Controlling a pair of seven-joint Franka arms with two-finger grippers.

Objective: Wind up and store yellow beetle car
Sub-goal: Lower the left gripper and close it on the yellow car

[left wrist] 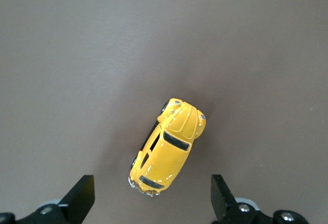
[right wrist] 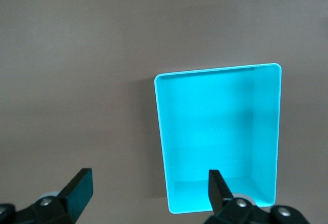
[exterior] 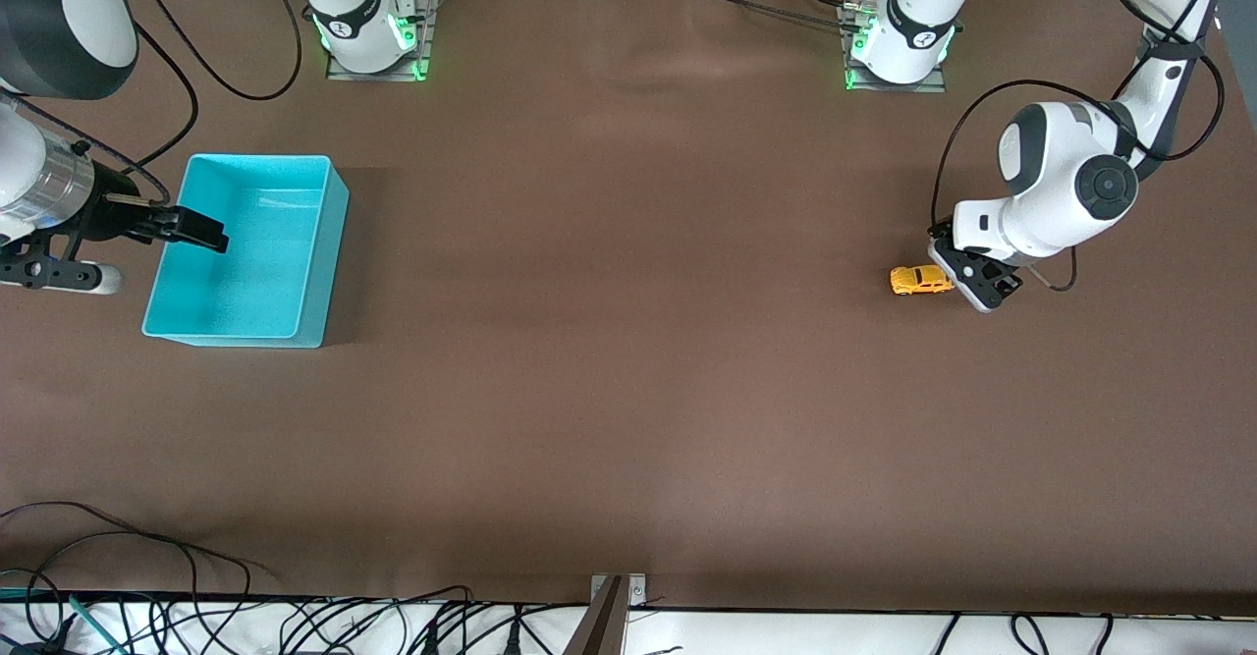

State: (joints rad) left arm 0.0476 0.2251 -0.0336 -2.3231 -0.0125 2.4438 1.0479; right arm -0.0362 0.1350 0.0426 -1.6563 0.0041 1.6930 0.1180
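The left gripper (left wrist: 151, 201) has its jaws spread wide and empty, low over the small yellow beetle-shaped toy car (exterior: 920, 280), whose body lies below the two fingers without touching them. The car stands on its wheels on the brown surface (exterior: 628, 390), well apart from the turquoise rectangular plastic bin (exterior: 316, 252). The right gripper (right wrist: 148, 198), jaws also wide and empty, hangs over that bin's edge.
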